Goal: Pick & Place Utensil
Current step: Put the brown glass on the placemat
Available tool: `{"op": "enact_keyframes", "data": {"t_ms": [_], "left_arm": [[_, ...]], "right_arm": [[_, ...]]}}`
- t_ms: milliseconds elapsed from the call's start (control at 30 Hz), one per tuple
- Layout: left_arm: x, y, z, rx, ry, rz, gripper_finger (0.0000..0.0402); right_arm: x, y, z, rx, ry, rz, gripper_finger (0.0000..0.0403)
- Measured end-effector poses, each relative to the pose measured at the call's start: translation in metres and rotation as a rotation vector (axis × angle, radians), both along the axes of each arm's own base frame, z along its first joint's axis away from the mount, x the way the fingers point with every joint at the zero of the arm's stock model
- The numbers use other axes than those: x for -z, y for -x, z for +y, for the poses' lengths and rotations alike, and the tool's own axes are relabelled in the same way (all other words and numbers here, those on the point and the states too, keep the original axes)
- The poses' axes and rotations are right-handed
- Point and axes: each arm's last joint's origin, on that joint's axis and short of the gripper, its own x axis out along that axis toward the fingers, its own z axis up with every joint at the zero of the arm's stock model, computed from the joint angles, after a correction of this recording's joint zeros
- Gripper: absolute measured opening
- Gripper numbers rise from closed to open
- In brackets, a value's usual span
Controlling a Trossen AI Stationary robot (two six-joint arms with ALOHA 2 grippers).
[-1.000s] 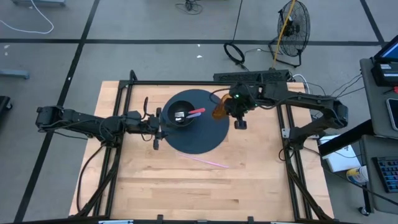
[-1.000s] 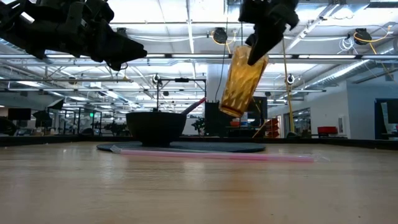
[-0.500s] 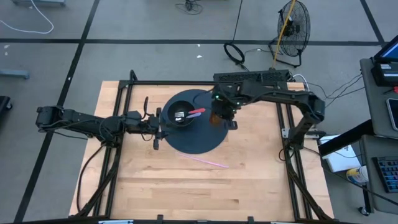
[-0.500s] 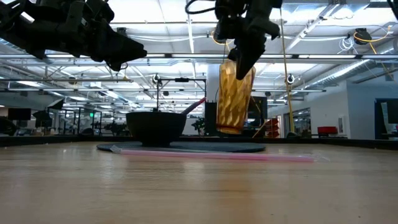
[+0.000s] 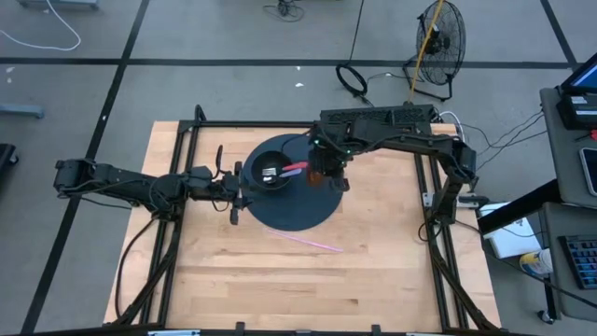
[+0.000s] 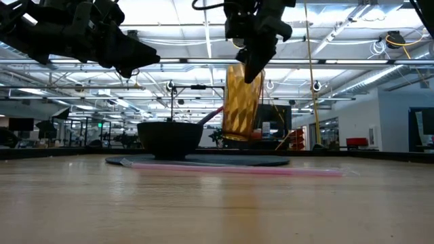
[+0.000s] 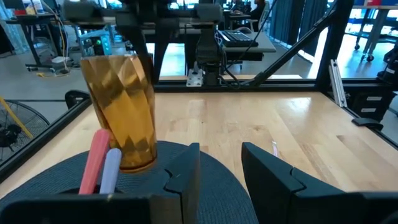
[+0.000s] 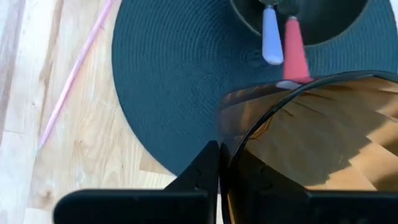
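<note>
An amber faceted cup (image 6: 242,102) hangs from my right gripper (image 6: 249,64) above the dark round placemat (image 5: 298,210), just right of the black bowl (image 5: 266,161). The bowl stands on the placemat. A pink-handled utensil (image 8: 292,50) and a pale blue-handled one (image 8: 272,37) lie in it, their handles leaning out over its right rim. My left gripper (image 7: 221,155) is open and hovers at the bowl's left side, touching nothing. A thin pink straw (image 5: 308,241) lies flat on the wood near the placemat's near edge. My right gripper holds the cup by its rim (image 8: 233,134), coming from above with fingers pointing down. One finger (image 8: 205,168) is outside the wall; the other seems to show darkly through the amber glass inside. The cup hangs nearly upright, its base (image 6: 239,137) lifted clear of the placemat.
Black frame rails run along the table's left, right and far edges (image 5: 280,124). Bare wood lies open on the near half of the table (image 5: 298,280). The straw (image 6: 237,168) lies across the front of the placemat in the low view.
My right gripper has carried the cup toward the table's left, from over the placemat's right part to beside the bowl. The cup, tilted a second ago, now hangs nearly upright. The left arm has stayed where it was.
</note>
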Motion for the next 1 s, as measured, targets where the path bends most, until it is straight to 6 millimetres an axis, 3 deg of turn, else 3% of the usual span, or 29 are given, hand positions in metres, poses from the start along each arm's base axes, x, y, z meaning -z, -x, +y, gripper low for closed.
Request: {"op": "enact_keyframes", "data": {"t_ms": [367,633,1000], "left_arm": [[0.0,0.0,0.0,0.0,0.003,0.002,0.0122],[0.0,0.0,0.0,0.001,0.001,0.002,0.0122],[0.001,0.0,0.0,0.001,-0.001,0.006,0.0122]], "right_arm": [[0.027,-0.011,-0.004,-0.01,-0.021,0.1,0.0009],[0.027,-0.012,-0.015,0.007,-0.007,0.066,0.0009],[0.028,-0.01,-0.014,0.013,-0.016,0.09,0.0011]]}}
